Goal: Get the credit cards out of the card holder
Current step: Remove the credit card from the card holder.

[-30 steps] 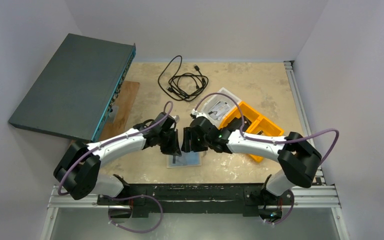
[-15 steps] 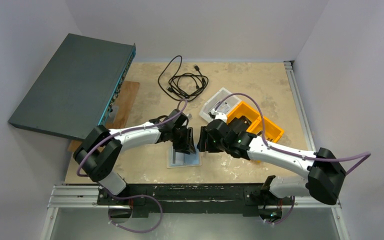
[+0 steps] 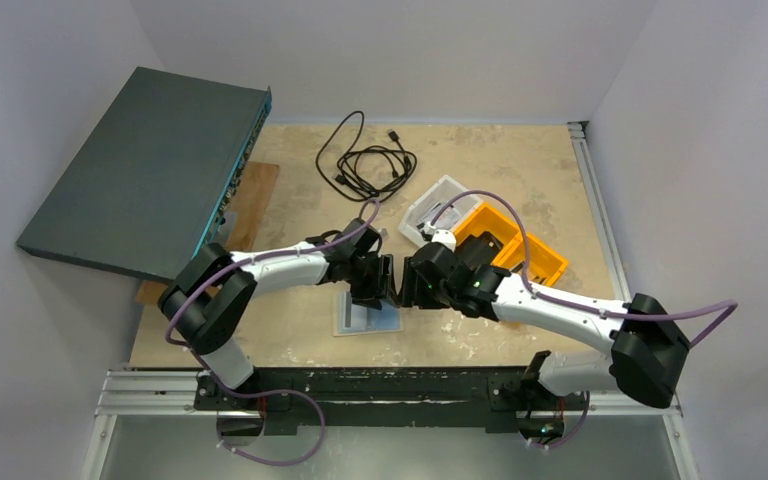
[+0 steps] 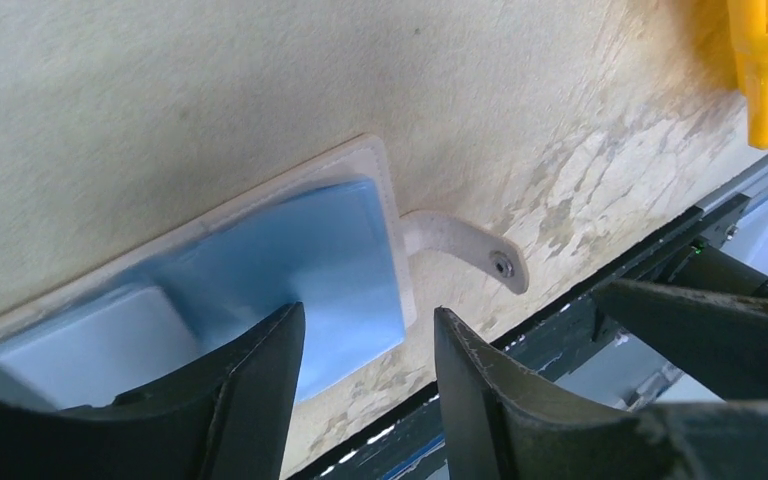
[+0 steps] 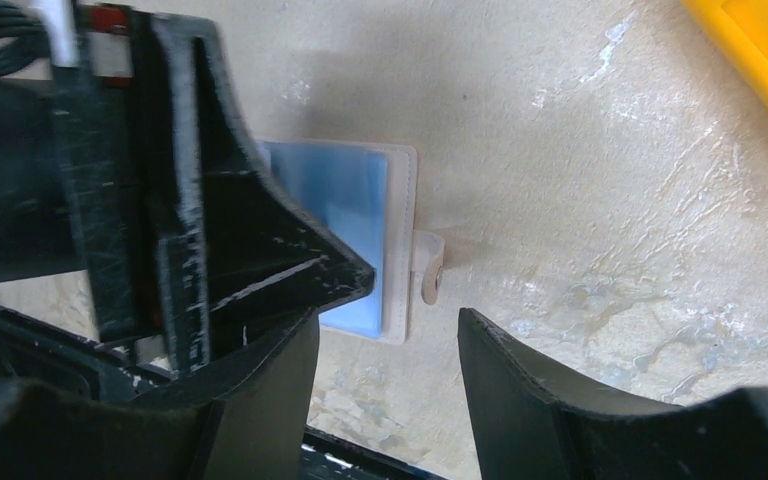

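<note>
Your card holder (image 3: 367, 318) lies opened flat on the table (image 3: 520, 160), a little below the centre of the overhead view, just beneath the spot where the two grippers meet. Its blue inside faces up, framed by a cream edge. In the left wrist view the small closure tab (image 4: 465, 245) sticks out from its right edge onto the bare tabletop.

Your left gripper (image 4: 370, 370) hangs over the holder's lower right corner with its jaws parted to a middling gap and nothing between them. One finger overlaps the blue panel, and you cannot tell from here whether it touches.

Your right gripper (image 5: 390, 370) stands half open and grips nothing. In its own view the tab (image 5: 430, 265) sits just above the gap, with the left gripper (image 5: 210, 220) filling the left of the frame. Seen from overhead, the right gripper (image 3: 407, 285) and the left (image 3: 380, 285) face each other, nearly tip to tip.

The orange bin (image 3: 520, 255) sits to the right of centre, the white tray (image 3: 438, 205) just above it, and the black cable (image 3: 365, 160) is coiled at upper centre. A dark flat case (image 3: 145, 170) leans at upper left.
</note>
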`<state>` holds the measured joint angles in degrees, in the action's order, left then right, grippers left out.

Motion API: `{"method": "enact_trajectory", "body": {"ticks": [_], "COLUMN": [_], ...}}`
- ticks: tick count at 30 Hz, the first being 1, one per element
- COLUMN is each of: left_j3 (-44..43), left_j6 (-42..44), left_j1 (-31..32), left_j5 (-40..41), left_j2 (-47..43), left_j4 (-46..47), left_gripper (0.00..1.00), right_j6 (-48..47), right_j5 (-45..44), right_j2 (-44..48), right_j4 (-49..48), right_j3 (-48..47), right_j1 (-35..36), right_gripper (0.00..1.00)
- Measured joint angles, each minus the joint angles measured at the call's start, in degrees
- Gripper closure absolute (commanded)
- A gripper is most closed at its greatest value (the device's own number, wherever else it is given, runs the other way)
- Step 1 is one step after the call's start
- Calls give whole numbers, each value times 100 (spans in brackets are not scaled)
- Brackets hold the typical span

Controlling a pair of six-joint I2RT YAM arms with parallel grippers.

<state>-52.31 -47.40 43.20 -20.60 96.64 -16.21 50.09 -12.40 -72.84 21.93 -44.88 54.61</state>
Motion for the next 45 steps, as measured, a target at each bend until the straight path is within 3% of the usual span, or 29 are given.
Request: {"method": "enact_trajectory", "body": {"ticks": [8,14,23,26,45], "left_j3": [9,396,721,723,970], "left_j6": [201,369,511,520,505], "left_j1": [-188,-782,-907,-907,-909], "left_j5": [903,1342,1351,1335,1143], "left_j2": [-1296,-2177,-2076,-1961,-1318], "left_j4": [-1143,-1537,-1663,-1600,-1056], "left_gripper": [49,64,91,95,100], "right_j6": [-96,-175,-173,-164,0], "right_j5": [428,1075,1961,2127,2555], "right_j2": [-496,-1158,-2302,-2492,-2693], "right_j4": [-348,-1036,-1864,-2055,-2800], "right_j3": [-98,-407,-579,-579,-332], "right_j1": [0,-2,-22,-59,-328], "right_gripper": [52,57,63,64,65]}}
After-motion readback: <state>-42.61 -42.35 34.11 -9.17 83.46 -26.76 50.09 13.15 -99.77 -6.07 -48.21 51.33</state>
